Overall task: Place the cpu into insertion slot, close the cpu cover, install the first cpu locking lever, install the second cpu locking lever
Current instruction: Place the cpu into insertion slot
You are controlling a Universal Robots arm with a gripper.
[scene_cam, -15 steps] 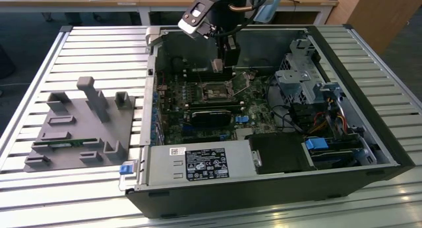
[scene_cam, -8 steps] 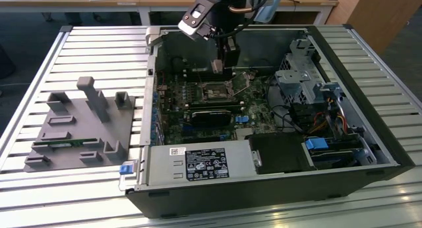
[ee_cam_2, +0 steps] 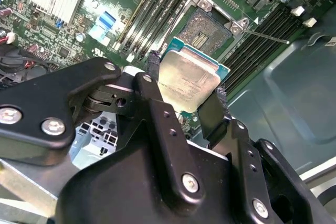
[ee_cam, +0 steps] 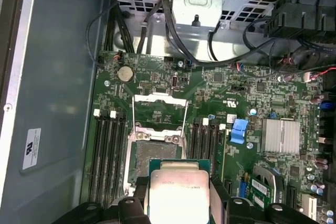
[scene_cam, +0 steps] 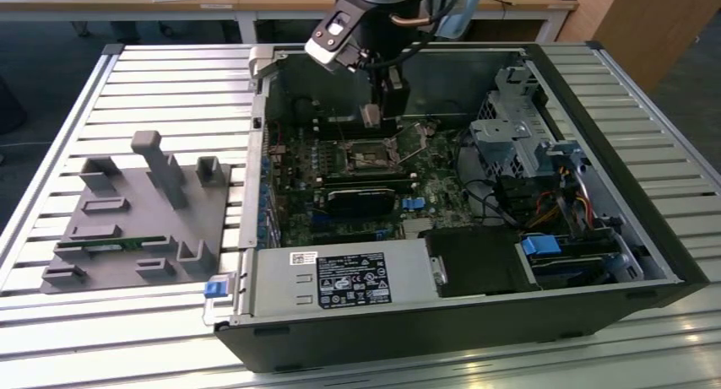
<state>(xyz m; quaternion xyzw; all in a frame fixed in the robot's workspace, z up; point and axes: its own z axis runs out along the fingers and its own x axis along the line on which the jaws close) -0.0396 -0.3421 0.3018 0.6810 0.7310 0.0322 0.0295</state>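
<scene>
Green motherboard [ee_cam: 210, 90] backdrop | black gripper [ee_cam_2: 186, 77] clamped thin beige-silver square cpu [ee_cam_2: 193, 72] by edges — light, fragile | silver-rimmed insertion slot [ee_cam_2: 203, 29] below

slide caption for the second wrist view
Black tool grips the pale square metal-faced cpu near the silver-rimmed square socket of the green motherboard.

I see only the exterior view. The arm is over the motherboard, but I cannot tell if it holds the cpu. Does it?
Observer: Yes. In both wrist views the end effector is shut on the cpu, at two opposite edges.
Operator: Is the insertion slot open?
Observer: Yes. In the first wrist view the cpu cover stands swung back and the insertion slot lies bare.
Operator: Is the chip seated?
Observer: No. In the second wrist view it hangs apart from the slot.
</scene>
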